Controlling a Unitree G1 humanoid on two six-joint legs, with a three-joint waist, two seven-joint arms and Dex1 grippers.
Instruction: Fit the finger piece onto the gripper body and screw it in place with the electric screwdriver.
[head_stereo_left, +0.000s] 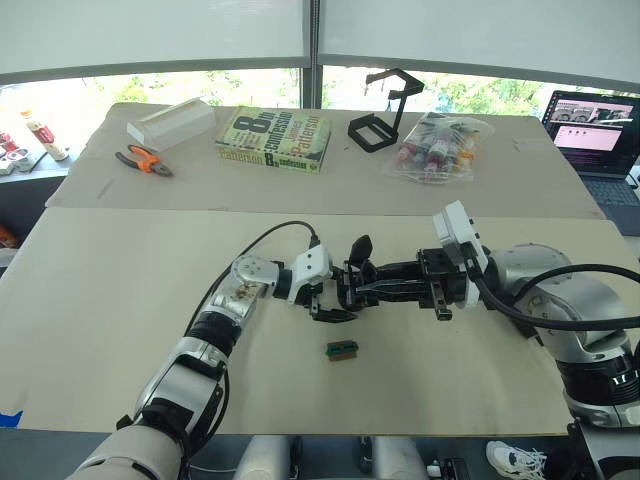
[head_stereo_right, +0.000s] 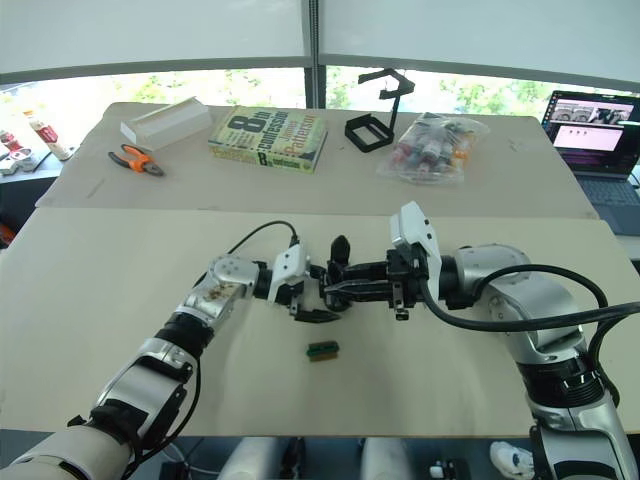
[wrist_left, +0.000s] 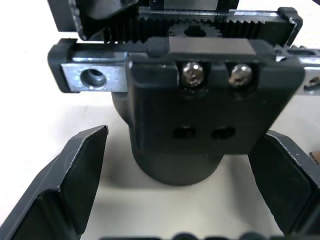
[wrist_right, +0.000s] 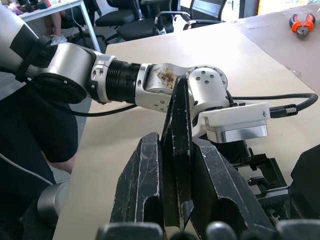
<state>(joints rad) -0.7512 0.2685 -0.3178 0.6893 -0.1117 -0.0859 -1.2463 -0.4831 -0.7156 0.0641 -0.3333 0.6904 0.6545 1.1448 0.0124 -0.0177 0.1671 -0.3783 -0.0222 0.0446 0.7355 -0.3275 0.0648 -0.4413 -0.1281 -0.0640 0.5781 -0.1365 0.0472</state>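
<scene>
A small green-and-brown block (head_stereo_left: 342, 349) is seen lying alone on the near part of the counter (head_stereo_left: 120, 300). Just behind it, in the middle of the counter, the two arms are brought together. The left gripper (head_stereo_left: 335, 303) is held around the gripper body (head_stereo_left: 352, 283). In the left wrist view its fingers (wrist_left: 70, 185) are spread wide on both sides of the gripper body's round base (wrist_left: 175, 155) and are not touching it, and two silver screws (wrist_left: 193, 74) are seen on the body's black block. From the right, the right gripper (head_stereo_left: 395, 288) is pointed at the gripper body. Its fingers (wrist_right: 145, 190) are clenched on the finger piece (wrist_right: 179, 145), which is squeezed between them with its pointed end sticking out toward the left arm. The finger piece's tip is held right next to the gripper body.

Farther back, on the far counter, orange pliers (head_stereo_left: 143, 160) and a white box (head_stereo_left: 172, 122) are seen at the left, then a book (head_stereo_left: 274, 139), a black wire stand (head_stereo_left: 382, 110) and a clear bag (head_stereo_left: 437, 148). A laptop (head_stereo_left: 592, 135) is placed at the far right.
</scene>
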